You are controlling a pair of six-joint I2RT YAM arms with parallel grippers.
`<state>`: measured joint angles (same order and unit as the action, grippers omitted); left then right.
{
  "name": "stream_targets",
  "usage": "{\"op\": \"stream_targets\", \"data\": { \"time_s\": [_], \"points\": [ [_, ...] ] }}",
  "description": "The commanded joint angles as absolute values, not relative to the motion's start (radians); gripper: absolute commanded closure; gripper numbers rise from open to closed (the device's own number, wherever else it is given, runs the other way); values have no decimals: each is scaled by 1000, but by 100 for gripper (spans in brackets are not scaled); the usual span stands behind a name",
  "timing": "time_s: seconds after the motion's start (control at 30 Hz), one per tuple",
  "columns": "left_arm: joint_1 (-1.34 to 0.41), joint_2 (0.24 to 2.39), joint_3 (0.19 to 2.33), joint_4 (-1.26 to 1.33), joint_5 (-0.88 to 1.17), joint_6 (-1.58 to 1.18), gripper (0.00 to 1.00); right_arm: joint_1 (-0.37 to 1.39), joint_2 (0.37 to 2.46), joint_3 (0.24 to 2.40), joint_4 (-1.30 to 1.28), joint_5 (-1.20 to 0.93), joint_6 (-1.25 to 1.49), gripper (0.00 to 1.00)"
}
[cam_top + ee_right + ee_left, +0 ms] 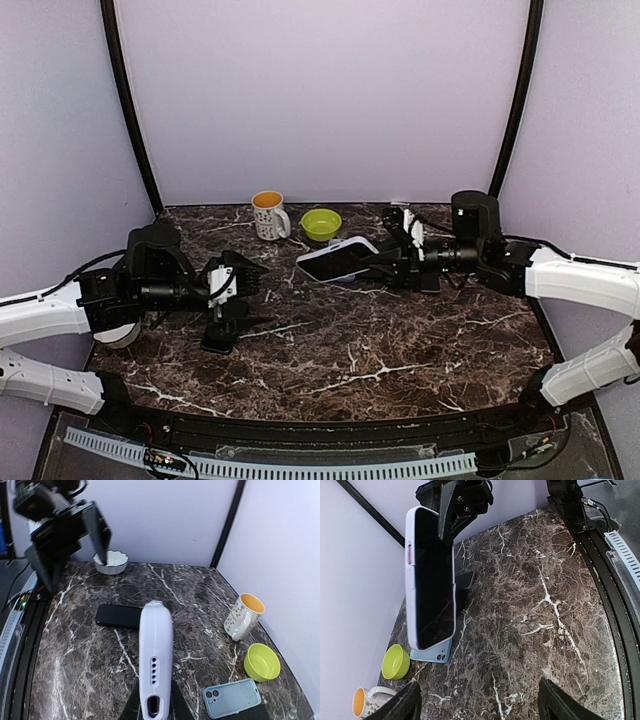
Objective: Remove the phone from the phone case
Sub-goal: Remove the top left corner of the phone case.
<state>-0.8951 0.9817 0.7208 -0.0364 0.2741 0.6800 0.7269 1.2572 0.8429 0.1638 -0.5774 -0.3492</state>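
— Is the phone (435,580) out yet?
— No. The right gripper (378,262) is clamped on the white case (156,665), raised over the far middle of the table, screen still seated inside.
— And the left gripper (477,702)?
— Fingers wide apart, empty, at the left. I'd say the whole removal remains.

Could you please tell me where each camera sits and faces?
Top external: above, behind the bases, facing down on the table; left claw and right claw show.
Left wrist: on the left arm, facing the cased phone; own open fingers at bottom.
Right wrist: on the right arm, looking along the cased phone toward the left claw; own fingers beneath.
Shared: both wrist views catch the green bowl and mug.
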Motion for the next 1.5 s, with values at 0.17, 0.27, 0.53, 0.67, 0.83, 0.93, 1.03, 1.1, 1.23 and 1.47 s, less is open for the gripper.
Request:
{"op": "stream_targets", "data": {
  "time_s": [0.17,0.27,0.53,0.67,0.83,0.93,1.03,1.1,1.23,1.47],
  "points": [
    [-898,944,667,-14,408,802,26,735,1207,906,8,-971,-718,100],
    [-899,929,652,-16,462,821,30,736,1224,941,-59,-1033,-762,100],
    [-898,924,647,-42,595,858,36,772,1238,959,-32,-1039,-777,100],
    [-899,934,647,-38,611,857,37,811,1254,977,-46,-1011,-810,100],
    [-899,942,650,-38,631,857,39,845,1278,997,-78,-976,-849,100],
    [-898,941,648,-42,638,859,39,857,1282,1006,-85,-960,-861,100],
    [-898,942,648,-44,649,858,39,866,1279,1007,-70,-950,-862,100],
    [-898,943,649,-46,659,859,40,872,1275,1007,-58,-941,-863,100],
    [-898,939,647,-51,680,862,41,881,1266,1005,-34,-929,-869,100],
    [-899,934,648,-71,709,873,44,890,1262,1006,-11,-921,-879,100]
  ]
}}
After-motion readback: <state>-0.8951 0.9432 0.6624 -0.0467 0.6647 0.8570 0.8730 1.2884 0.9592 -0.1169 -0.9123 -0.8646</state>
